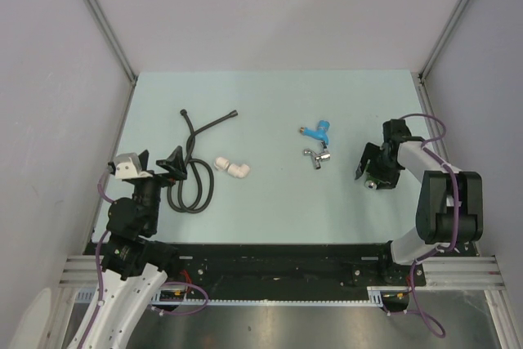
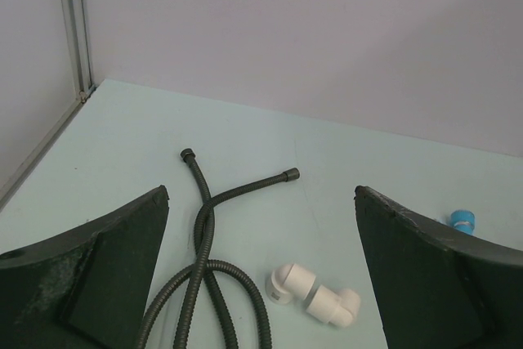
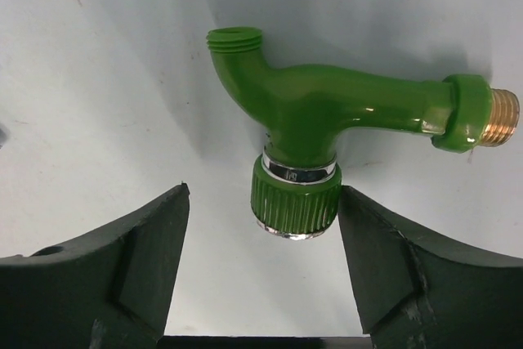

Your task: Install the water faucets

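Note:
A bright green faucet (image 3: 327, 112) with a brass-coloured threaded end lies on the pale table in the right wrist view. Its ribbed knob (image 3: 296, 198) sits between my right gripper's open fingers, close against the right finger. My right gripper (image 3: 263, 194) is low over it at the table's right (image 1: 374, 167), and in the top view the faucet is mostly hidden under it. A blue faucet (image 1: 317, 130) and a separate chrome one lie mid-table, left of the right gripper. My left gripper (image 1: 161, 163) is open and empty at the left (image 2: 261, 194).
A coiled black hose (image 1: 192, 165) lies beside the left gripper and also shows in the left wrist view (image 2: 204, 226). White elbow fittings (image 1: 232, 168) lie to the right of it (image 2: 315, 293). Grey walls enclose the table on three sides.

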Controlling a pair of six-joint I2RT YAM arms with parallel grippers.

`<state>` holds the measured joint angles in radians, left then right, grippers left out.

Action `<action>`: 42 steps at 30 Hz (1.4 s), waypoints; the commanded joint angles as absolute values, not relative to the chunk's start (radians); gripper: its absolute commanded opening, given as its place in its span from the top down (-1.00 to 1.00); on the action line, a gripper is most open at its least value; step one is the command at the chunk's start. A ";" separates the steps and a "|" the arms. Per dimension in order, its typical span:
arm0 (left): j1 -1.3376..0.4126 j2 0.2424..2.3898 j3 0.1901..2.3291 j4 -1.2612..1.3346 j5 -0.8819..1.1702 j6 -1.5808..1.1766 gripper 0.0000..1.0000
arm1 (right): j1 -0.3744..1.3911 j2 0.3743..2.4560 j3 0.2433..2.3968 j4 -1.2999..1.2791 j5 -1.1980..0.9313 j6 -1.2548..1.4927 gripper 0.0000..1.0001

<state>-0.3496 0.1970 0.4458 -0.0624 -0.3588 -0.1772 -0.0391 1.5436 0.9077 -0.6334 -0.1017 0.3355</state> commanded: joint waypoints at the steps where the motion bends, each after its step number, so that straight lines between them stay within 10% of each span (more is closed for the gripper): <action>1: -0.356 0.195 0.445 -0.041 -0.333 -0.209 -0.99 | -0.026 1.568 0.930 -0.623 -0.043 0.339 -0.53; 7: -0.357 0.207 0.446 -0.043 -0.304 -0.241 -1.00 | -0.005 1.578 0.930 -0.598 -0.018 0.341 -0.21; 15: -0.364 0.259 0.440 -0.023 -0.195 -0.314 -1.00 | 0.138 1.452 0.928 -0.563 0.043 0.305 0.94; 42: -0.393 0.781 0.653 0.172 0.511 -0.692 -0.99 | 0.937 1.226 0.966 -0.052 0.121 0.160 1.00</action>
<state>-0.3824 0.7338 0.5884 0.1329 0.3542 -0.6575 0.8894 1.2175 0.9115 -0.1219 0.0723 0.2077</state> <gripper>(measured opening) 0.996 0.427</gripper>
